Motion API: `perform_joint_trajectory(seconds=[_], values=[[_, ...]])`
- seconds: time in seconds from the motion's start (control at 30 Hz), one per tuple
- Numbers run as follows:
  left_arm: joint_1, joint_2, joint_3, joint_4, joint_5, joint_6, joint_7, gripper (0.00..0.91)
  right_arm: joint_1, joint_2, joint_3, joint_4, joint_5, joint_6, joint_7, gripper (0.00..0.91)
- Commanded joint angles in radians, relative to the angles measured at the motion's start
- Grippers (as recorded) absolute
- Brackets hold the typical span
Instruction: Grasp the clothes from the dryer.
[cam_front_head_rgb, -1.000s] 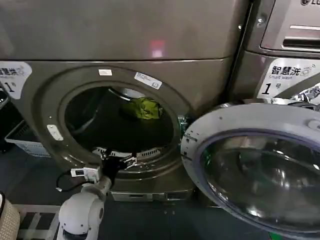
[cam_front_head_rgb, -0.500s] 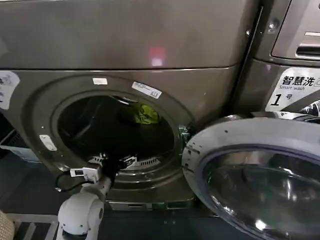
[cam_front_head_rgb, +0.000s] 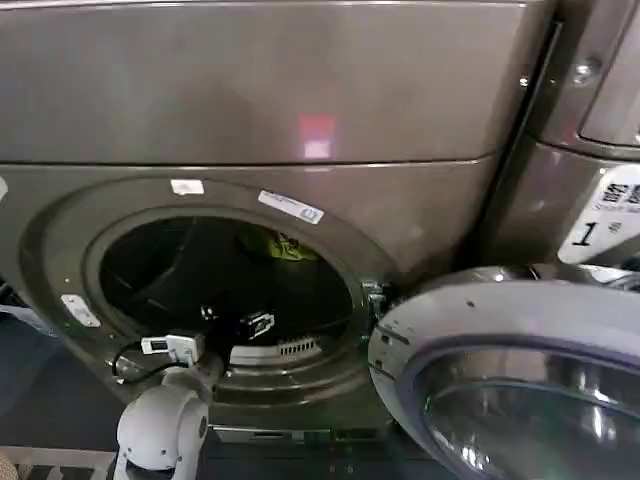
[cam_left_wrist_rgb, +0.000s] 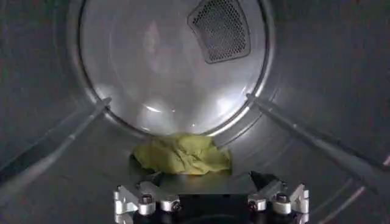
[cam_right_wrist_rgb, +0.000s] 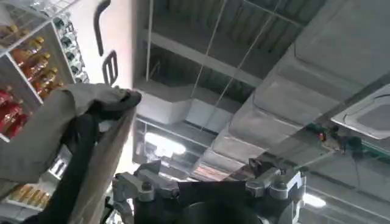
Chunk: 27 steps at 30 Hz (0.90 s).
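left end effector (cam_left_wrist_rgb: 210, 193) reaches inside the dryer (cam_front_head_rgb: 300, 120) drum, jaws spread wide and holding nothing. yellow-green clothes (cam_left_wrist_rgb: 183, 154) lie on the drum floor just past it, at twelve o'clock. open door (cam_front_head_rgb: 500, 380) hangs at four o'clock. right end effector (cam_right_wrist_rgb: 207, 185) points at the ceiling (cam_right_wrist_rgb: 317, 73), spread wide, holding nothing.

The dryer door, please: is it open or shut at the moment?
Open. The dryer door is swung out to the right, leaving the drum opening clear, with the left gripper reaching inside toward the yellow-green cloth.
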Motion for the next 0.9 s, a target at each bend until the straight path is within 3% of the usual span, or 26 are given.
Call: perform_joint_trajectory(seconds=[0.03,0.5,0.9], values=[[0.003,0.000,0.002,0.001,0.002,0.049,0.000,0.907,-0.001,0.011,-0.004,0.004,-0.001,0.003,-0.001,0.907],[-0.039,-0.009,0.005,0.040,0.003,0.046,-0.037,0.907,-0.009,0.026,0.009,0.001,-0.002,0.023,-0.013,0.907],[-0.296,-0.029,0.077,0.295,0.010,-0.054,-0.130,0.907,-0.003,0.035,-0.004,0.006,-0.003,0.031,-0.021,0.907]])
